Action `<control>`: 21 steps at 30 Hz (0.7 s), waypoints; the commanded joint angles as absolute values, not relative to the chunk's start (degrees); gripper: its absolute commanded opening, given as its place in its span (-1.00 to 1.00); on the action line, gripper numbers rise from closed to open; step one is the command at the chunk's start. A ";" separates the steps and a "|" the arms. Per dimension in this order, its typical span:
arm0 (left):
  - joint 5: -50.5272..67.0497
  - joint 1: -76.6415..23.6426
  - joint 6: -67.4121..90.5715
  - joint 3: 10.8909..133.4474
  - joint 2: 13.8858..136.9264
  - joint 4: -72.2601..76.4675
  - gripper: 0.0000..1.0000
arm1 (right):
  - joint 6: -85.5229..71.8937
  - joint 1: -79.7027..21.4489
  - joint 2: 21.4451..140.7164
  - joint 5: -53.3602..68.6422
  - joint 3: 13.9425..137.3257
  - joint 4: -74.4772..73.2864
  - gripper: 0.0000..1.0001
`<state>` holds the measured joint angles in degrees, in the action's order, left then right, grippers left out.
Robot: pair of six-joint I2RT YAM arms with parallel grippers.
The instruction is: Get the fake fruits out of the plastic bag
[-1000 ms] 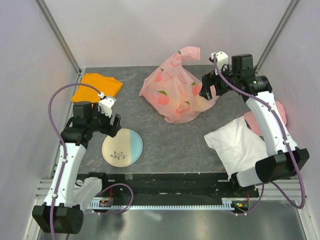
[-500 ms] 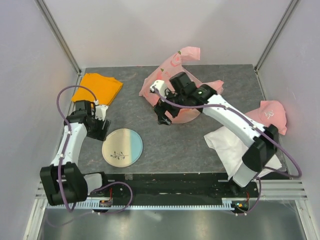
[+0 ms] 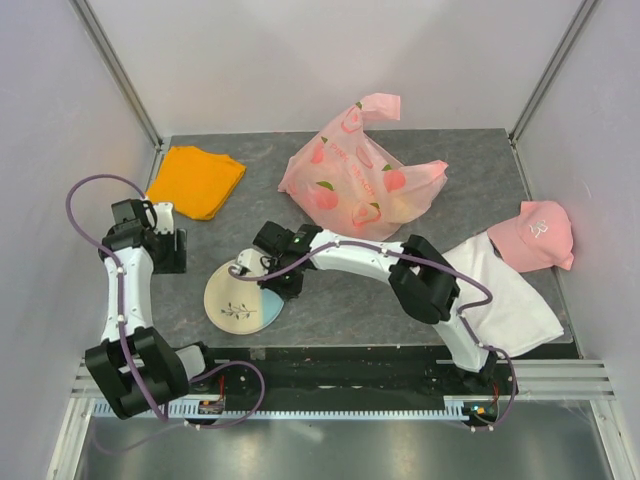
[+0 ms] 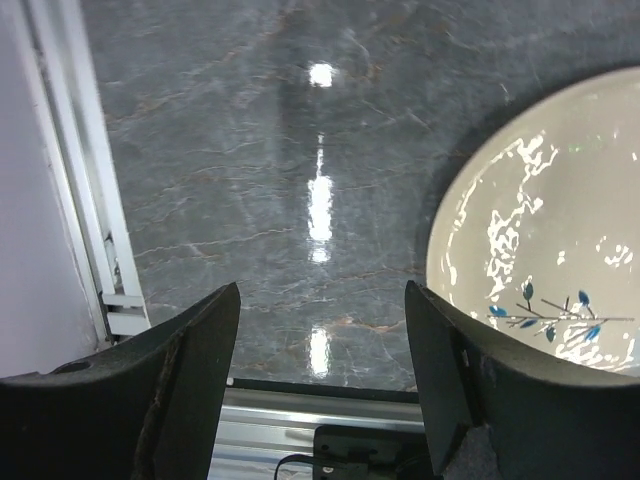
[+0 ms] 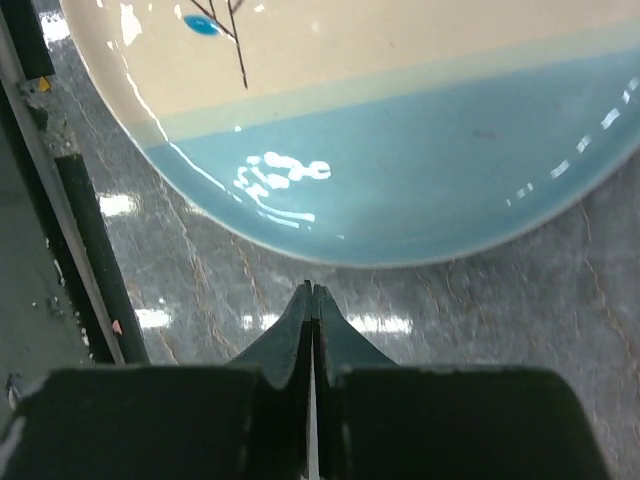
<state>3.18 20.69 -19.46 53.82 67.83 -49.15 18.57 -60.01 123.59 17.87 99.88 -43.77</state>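
Note:
The pink plastic bag (image 3: 362, 185), printed with peaches, lies bulging at the back centre of the table. The fake fruits are hidden; none shows outside the bag. My right gripper (image 3: 280, 288) (image 5: 312, 298) is shut with nothing in it. It hovers low over the grey table at the blue edge of a round plate (image 3: 232, 297) (image 5: 400, 120), well in front of the bag. At the left side my left gripper (image 3: 167, 254) (image 4: 320, 335) is open and empty. It points down at bare table, left of the plate (image 4: 545, 250).
A folded orange cloth (image 3: 196, 180) lies at the back left. A pink cap (image 3: 538, 235) sits at the right, and a white cloth (image 3: 505, 297) lies in front of it. The table's near rail (image 4: 300, 420) runs in front of the left fingers.
The right arm swung from the bag's right side across to the plate, and its jaws closed. The left arm drew back to the left. The white cloth lies as before.

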 commanded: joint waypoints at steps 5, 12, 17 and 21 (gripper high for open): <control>4.48 21.88 -15.11 56.08 64.69 -48.52 0.47 | 20.30 -63.02 129.45 14.51 111.27 -42.01 -0.99; 6.06 21.80 -15.47 57.82 64.07 -49.22 0.48 | 20.39 -62.67 129.73 5.28 105.30 -41.04 -1.00; 5.80 21.88 -16.52 60.20 65.47 -49.39 0.48 | 20.83 -61.18 127.89 -1.13 98.63 -41.75 -0.99; 6.07 21.88 -17.31 61.96 66.62 -49.04 0.48 | 22.23 -60.38 124.72 -3.51 92.74 -42.36 -0.99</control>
<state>4.93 21.58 -17.15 58.72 65.69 -49.52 20.38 -62.24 126.13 4.14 99.07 -36.77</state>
